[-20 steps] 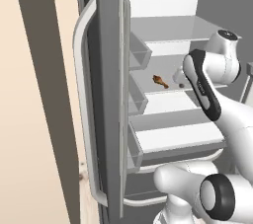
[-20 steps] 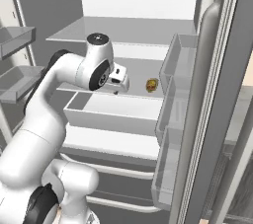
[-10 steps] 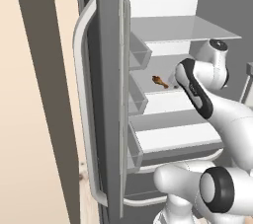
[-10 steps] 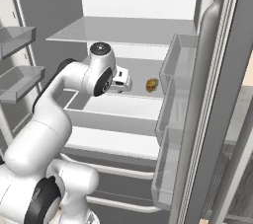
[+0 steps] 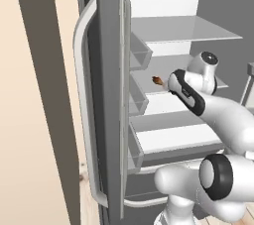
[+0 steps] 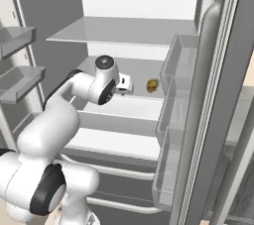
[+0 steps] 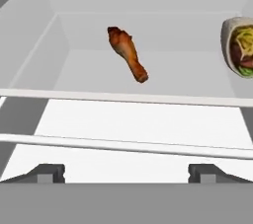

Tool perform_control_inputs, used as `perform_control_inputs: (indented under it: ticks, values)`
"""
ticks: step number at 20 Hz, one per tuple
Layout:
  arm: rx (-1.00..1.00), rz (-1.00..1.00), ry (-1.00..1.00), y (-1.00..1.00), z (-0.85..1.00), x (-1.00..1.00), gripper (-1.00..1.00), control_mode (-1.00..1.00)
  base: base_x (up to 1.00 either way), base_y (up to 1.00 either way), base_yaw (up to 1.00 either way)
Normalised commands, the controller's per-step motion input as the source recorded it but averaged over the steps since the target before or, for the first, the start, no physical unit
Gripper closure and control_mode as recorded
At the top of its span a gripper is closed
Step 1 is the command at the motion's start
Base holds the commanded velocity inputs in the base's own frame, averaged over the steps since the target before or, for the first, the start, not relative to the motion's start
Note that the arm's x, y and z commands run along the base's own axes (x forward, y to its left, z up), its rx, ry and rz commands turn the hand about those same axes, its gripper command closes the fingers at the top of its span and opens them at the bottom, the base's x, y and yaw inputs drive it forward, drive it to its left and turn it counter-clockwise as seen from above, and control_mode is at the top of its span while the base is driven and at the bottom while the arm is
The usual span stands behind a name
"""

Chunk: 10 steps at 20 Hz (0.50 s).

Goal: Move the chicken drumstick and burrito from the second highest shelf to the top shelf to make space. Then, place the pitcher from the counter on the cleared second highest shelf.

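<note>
The chicken drumstick (image 7: 127, 53), reddish-brown with a thin bone end, lies on the second highest shelf (image 7: 188, 70) just past its front edge, straight ahead of my gripper (image 7: 127, 173). The tan burrito (image 7: 239, 45) lies to its right on the same shelf, its filling facing me. My gripper is open with nothing between its fingertips (image 7: 47, 172), still short of the shelf edge. From the left base view the drumstick (image 5: 158, 80) peeks out beside the hand (image 5: 184, 89). In the right base view the burrito (image 6: 153, 85) sits right of the gripper (image 6: 127, 87). The top shelf (image 6: 124, 30) is bare. The pitcher and the counter are out of view.
The fridge stands open. Door bins (image 5: 139, 55) line the left door beside its long handle (image 5: 82, 95), and clear bins (image 6: 178, 70) hang on the right door close to the burrito. Lower shelves (image 6: 119, 142) lie under my arm.
My arm has reached further into the fridge, bringing the hand closer to the second highest shelf and the drumstick. The jaws stayed open. The food has not moved.
</note>
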Motion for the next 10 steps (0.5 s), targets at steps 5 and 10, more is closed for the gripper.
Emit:
perform_control_inputs:
  ticks: [5, 10]
  values:
    - [0.0, 0.02, 0.03, 0.0, 0.0, 0.58, -1.0, -1.0, 0.0, 0.0, 0.0]
    - [0.0, 0.03, 0.0, 0.0, -0.02, 0.48, -1.0, -1.0, 0.0, 0.0, 0.0]
